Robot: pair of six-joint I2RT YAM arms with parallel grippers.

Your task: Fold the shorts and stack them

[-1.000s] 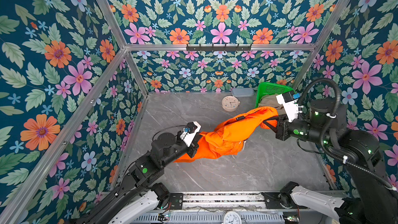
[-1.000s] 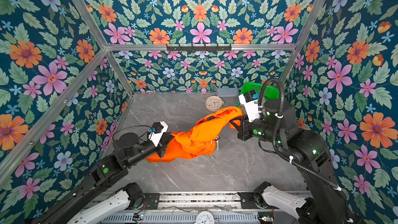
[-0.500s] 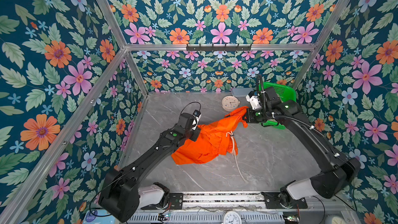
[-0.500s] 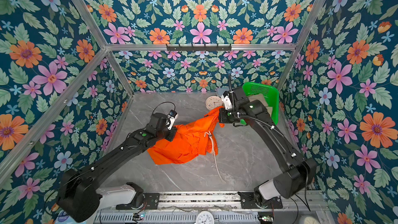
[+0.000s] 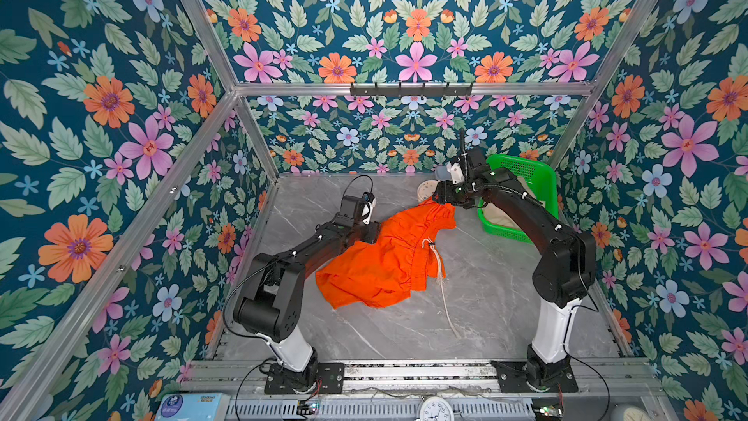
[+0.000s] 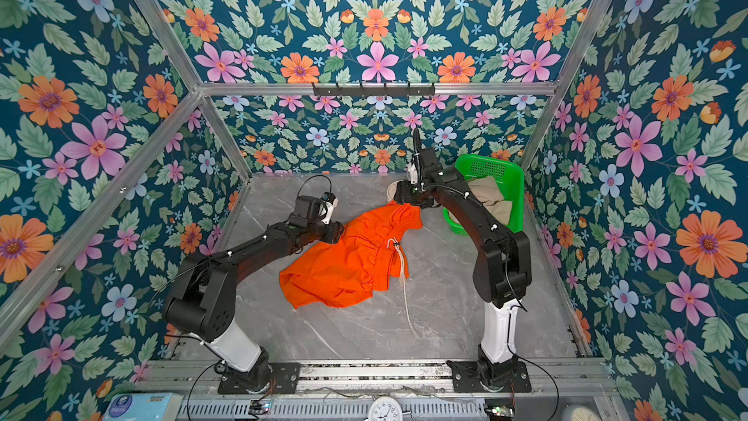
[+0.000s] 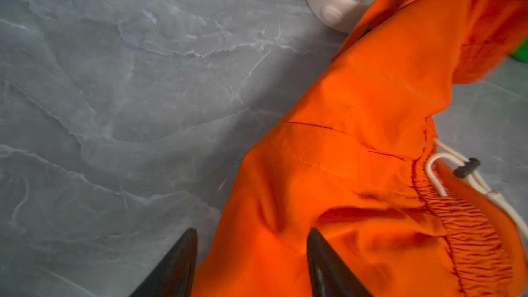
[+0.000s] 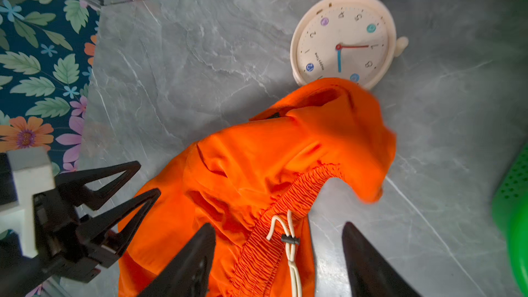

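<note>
Right of centre in both top views, half hidden behind the right arm [image 6: 477,220]: beige shorts [image 6: 485,189] in the green basket [image 6: 491,166]. Mostly covered there too: clock [image 5: 426,188]. Blurred at its raised end in the right wrist view: orange shorts [image 8: 285,152].

On the cream clock [image 8: 343,41] in the right wrist view we read the black numerals 2, 5 and 8. The one beside the red hand looks like a 7, though we cannot be sure. The orange shorts [image 8: 285,152] cover part of the dial's edge. We find its small line of print too fine to read, like the lettering on the blue box [image 6: 141,406] in a top view.
</note>
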